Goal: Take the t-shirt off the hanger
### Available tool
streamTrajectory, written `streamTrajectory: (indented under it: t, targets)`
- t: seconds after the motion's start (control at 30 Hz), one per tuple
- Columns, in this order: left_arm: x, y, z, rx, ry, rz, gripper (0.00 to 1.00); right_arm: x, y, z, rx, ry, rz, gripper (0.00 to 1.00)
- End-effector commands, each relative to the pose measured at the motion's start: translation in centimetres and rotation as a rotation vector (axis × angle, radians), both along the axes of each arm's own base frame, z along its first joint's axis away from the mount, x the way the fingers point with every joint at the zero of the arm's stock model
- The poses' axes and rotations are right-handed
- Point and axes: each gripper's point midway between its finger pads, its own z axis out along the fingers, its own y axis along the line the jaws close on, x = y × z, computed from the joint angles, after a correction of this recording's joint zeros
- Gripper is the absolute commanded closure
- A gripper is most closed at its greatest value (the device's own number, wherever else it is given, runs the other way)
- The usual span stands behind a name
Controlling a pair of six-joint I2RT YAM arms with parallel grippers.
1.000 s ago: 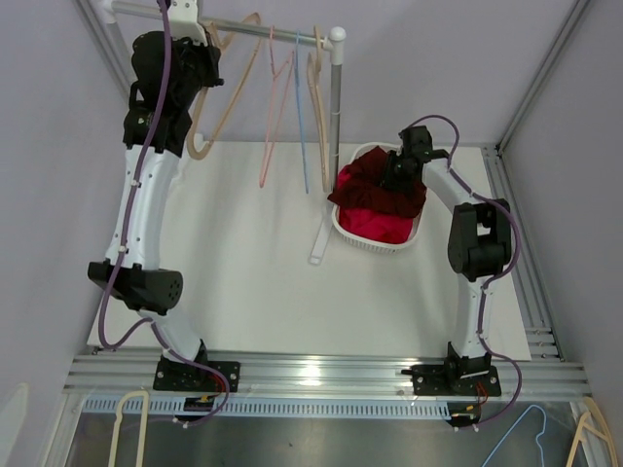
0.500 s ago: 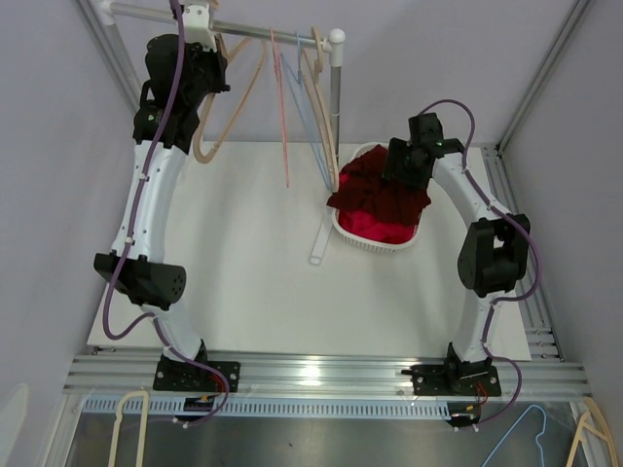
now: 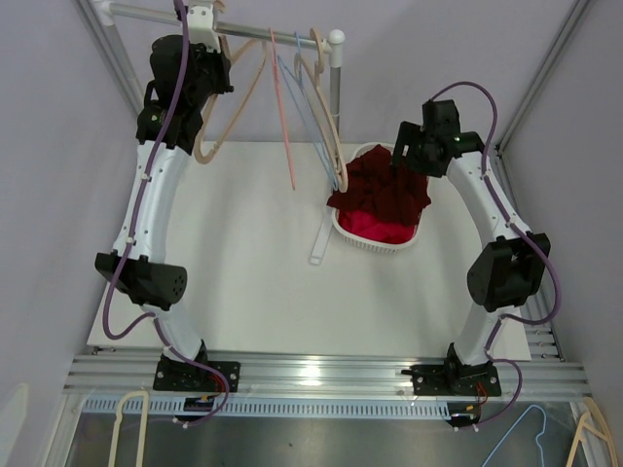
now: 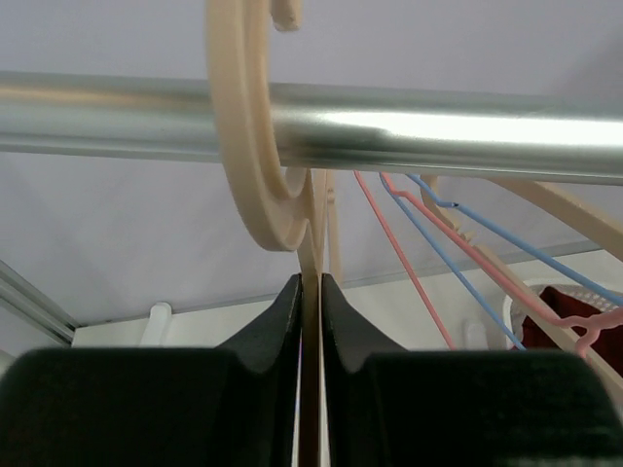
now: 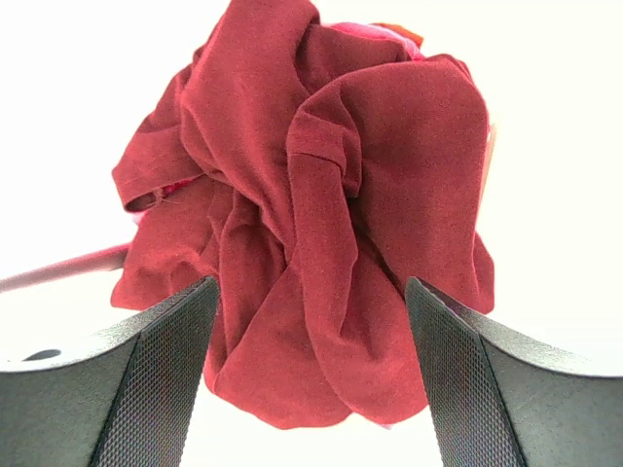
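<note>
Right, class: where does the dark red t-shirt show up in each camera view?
Top external: right of centre, dark red t-shirt heaped in the white basket.
Left wrist: t-shirt a sliver, lower right edge.
Right wrist: t-shirt fills the centre.
Shared landmark: basket rim, top and left wrist only.

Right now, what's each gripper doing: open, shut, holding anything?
Left gripper: shut on the beige hanger, just under its hook.
Right gripper: open, empty, over the red t-shirt.

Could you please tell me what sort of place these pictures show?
Most likely a robotics lab cell staged as a laundry station: an aluminium-framed table, a clothes rail carrying bare hangers, and a white basket holding a dark red t-shirt.
</note>
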Motion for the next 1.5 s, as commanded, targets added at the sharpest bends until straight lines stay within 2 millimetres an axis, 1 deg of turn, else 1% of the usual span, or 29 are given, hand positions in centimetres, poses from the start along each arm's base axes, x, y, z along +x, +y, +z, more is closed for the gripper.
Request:
streamTrajectory:
  t: [0.0,0.07,0.2,0.3,0.4,0.53,0.57,0.6,0.63,0.67,0.7,0.73,0.77,0.8,0.83,0.87,0.9,0.97,1.0,1.07,1.1,1.13,1.17,1.23,1.3,1.33,1.4,1.43,1.47]
  targets:
    - [-0.5,0.0,1.4,-0.014,-0.032,0.013,0.83,-0.5,-0.4,3.7,0.003,-0.084,0.002,0.18]
    - [-0.5,0.2,1.2,-0.013,-0.027,0.026,0.82,-0.6,-0.3,4.0,0.006,-0.090,0.006,0.18]
    - [-1.0,0.3,1.7,-0.046,-0.029,0.036,0.73,-0.8,-0.3,3.4,0.003,-0.079,0.012,0.18]
    - [-1.6,0.5,2.2,-0.050,-0.034,0.045,0.73,-1.0,-0.2,3.1,0.011,-0.076,0.015,0.18]
    - [-2.8,1.3,3.3,-0.055,-0.050,0.078,0.72,-1.3,0.1,3.0,0.026,-0.078,0.024,0.18]
    - [-5.3,3.3,4.5,-0.067,-0.047,0.162,0.69,-2.2,0.4,4.1,0.041,-0.114,0.034,0.17]
    - [-6.5,3.7,5.2,-0.088,-0.055,0.175,0.68,-2.3,0.7,4.5,0.047,-0.127,0.038,0.15]
    - [-7.2,3.9,5.2,-0.095,-0.042,0.183,0.63,-2.4,0.8,5.0,0.049,-0.142,0.037,0.06]
    - [-7.6,4.1,4.4,-0.102,-0.020,0.198,0.57,-2.8,0.6,6.1,0.050,-0.167,0.029,0.02]
    - [-9.5,4.4,5.7,-0.141,-0.045,0.197,0.49,-3.1,0.7,6.6,0.049,-0.180,0.027,0.00]
    - [-10.4,4.6,6.0,-0.159,-0.051,0.195,0.26,-3.2,0.6,7.1,0.050,-0.197,0.025,0.00]
    - [-10.8,4.5,5.2,-0.168,-0.035,0.192,0.14,-3.5,0.5,7.7,0.054,-0.209,0.026,0.00]
    - [-12.5,4.5,5.6,-0.207,-0.051,0.179,0.01,-4.0,0.5,8.8,0.059,-0.234,0.034,0.01]
    - [-13.0,4.4,4.4,-0.216,-0.024,0.171,0.01,-4.3,0.5,9.3,0.060,-0.245,0.041,0.01]
    - [-13.7,4.2,4.6,-0.234,-0.029,0.158,0.00,-4.7,0.4,9.7,0.062,-0.257,0.044,0.01]
    - [-13.9,3.8,3.1,-0.257,0.009,0.143,0.01,-5.4,0.4,10.9,0.067,-0.287,0.054,0.01]
    - [-15.4,3.9,3.5,-0.273,0.000,0.132,0.01,-5.9,0.5,10.8,0.069,-0.288,0.064,0.00]
    - [-16.6,3.6,3.1,-0.308,0.019,0.121,0.00,-6.7,0.5,11.2,0.072,-0.308,0.074,0.01]
    - [-17.4,3.4,1.6,-0.308,0.051,0.111,0.01,-7.7,0.4,11.5,0.071,-0.327,0.081,0.00]
    - [-18.2,2.9,0.0,-0.314,0.085,0.090,0.01,-8.7,0.3,11.5,0.076,-0.342,0.087,0.01]
    - [-18.6,2.5,-1.4,-0.310,0.113,0.080,0.01,-9.6,0.1,12.3,0.083,-0.373,0.086,0.01]
    - [-19.6,2.5,-2.3,-0.310,0.123,0.072,0.00,-10.3,0.4,11.0,0.086,-0.347,0.102,0.00]
    - [-20.2,2.3,-2.6,-0.313,0.123,0.061,0.01,-10.9,0.7,10.7,0.097,-0.343,0.118,0.01]
    - [-21.6,2.4,-4.8,-0.316,0.152,0.059,0.00,-12.6,1.0,9.5,0.101,-0.328,0.140,0.00]
    - [-22.8,2.7,-5.4,-0.326,0.148,0.068,0.01,-13.5,1.3,8.6,0.106,-0.319,0.152,0.00]
    - [-23.0,2.8,-7.6,-0.331,0.188,0.080,0.00,-14.1,1.4,8.6,0.112,-0.327,0.158,0.01]
    - [-25.1,3.1,-6.9,-0.363,0.139,0.059,0.00,-15.0,2.0,7.2,0.102,-0.305,0.178,0.01]
    - [-25.3,2.8,-8.9,-0.361,0.177,0.050,0.00,-15.5,2.1,7.3,0.102,-0.316,0.183,0.01]
    - [-26.7,3.1,-8.5,-0.372,0.155,0.037,0.00,-16.0,2.4,6.5,0.087,-0.306,0.187,0.00]
